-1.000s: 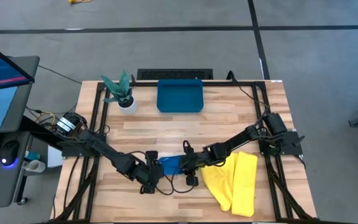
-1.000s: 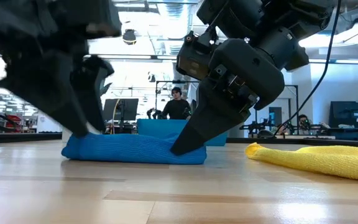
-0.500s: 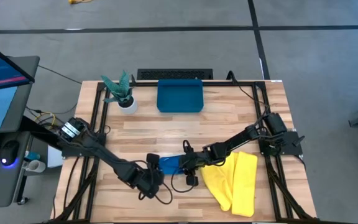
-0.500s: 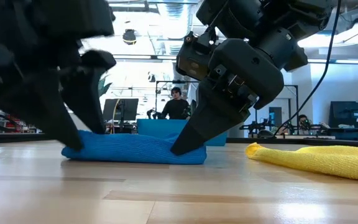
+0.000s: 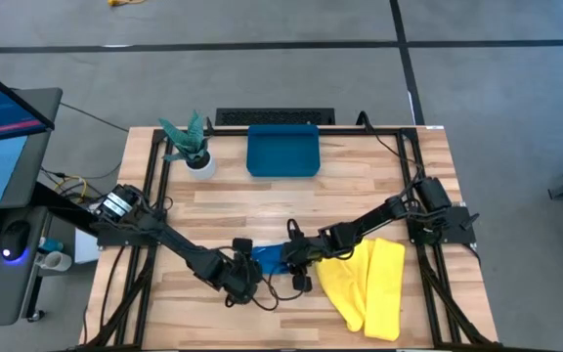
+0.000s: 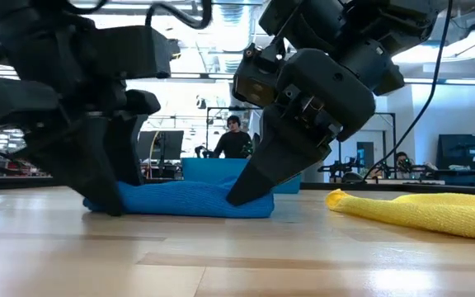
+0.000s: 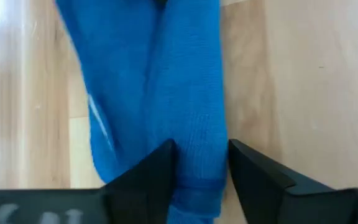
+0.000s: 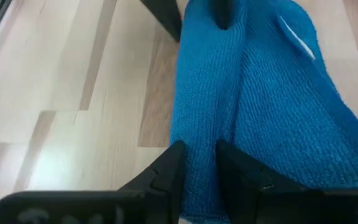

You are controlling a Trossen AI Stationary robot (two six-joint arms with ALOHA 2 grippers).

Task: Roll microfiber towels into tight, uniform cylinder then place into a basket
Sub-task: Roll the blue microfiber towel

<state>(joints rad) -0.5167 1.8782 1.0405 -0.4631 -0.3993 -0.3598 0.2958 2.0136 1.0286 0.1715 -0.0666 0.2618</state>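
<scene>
The left end effector (image 7: 197, 165) pinches one end of the blue towel (image 5: 267, 258), a fold of cloth filling the gap between its fingers. The right end effector (image 8: 199, 163) pinches the opposite end the same way. The towel lies bunched on the wooden surface (image 5: 360, 186) between them. The yellow towel (image 5: 371, 284) lies just beside the right arm. The teal basket (image 5: 282, 152) sits well apart at the far edge.
</scene>
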